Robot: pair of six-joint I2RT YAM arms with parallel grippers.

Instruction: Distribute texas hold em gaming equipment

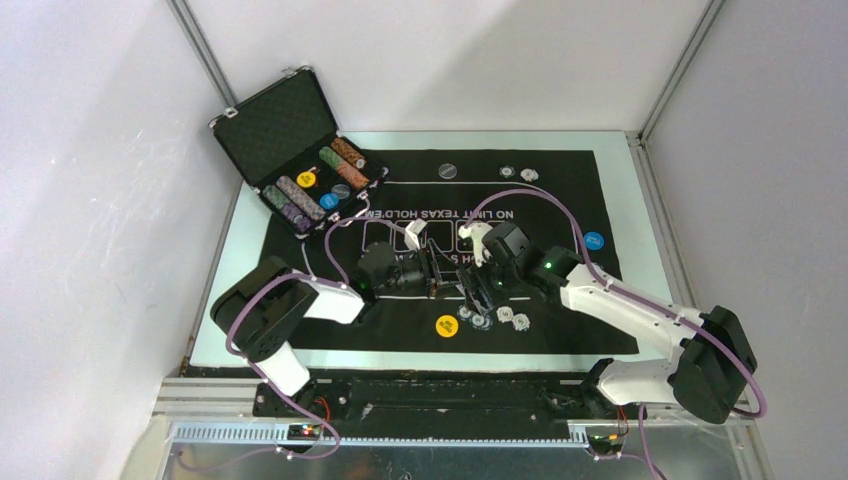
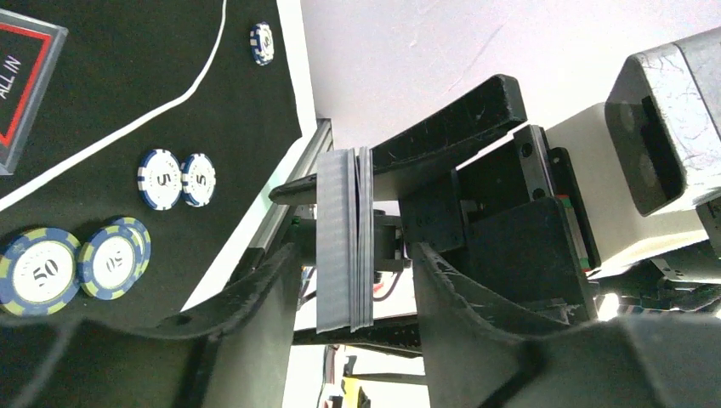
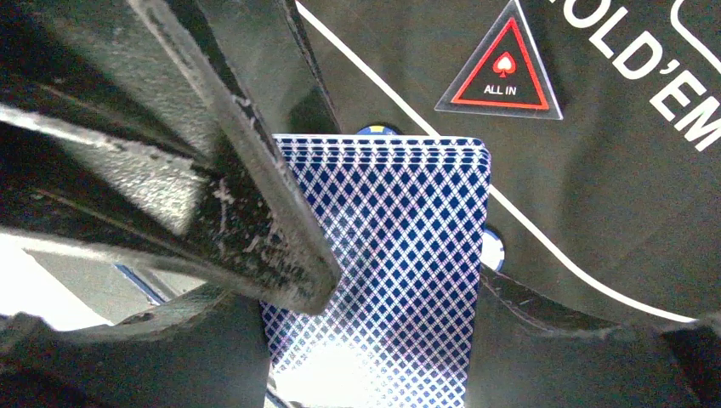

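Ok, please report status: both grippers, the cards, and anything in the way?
Right gripper shut on card deck. Left gripper open, fingers either side of it. Chips and ALL IN marker on mat nearby.

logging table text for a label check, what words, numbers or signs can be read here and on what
"NO LIMIT TEXAS HOLD'EM": black mat, white letters
"ALL IN" plus a spade sign: triangle marker
"50": blue and yellow chips
"5": blue and white chips
yellow disc and blue disc: print too small to read
deck of cards: pattern only, no text
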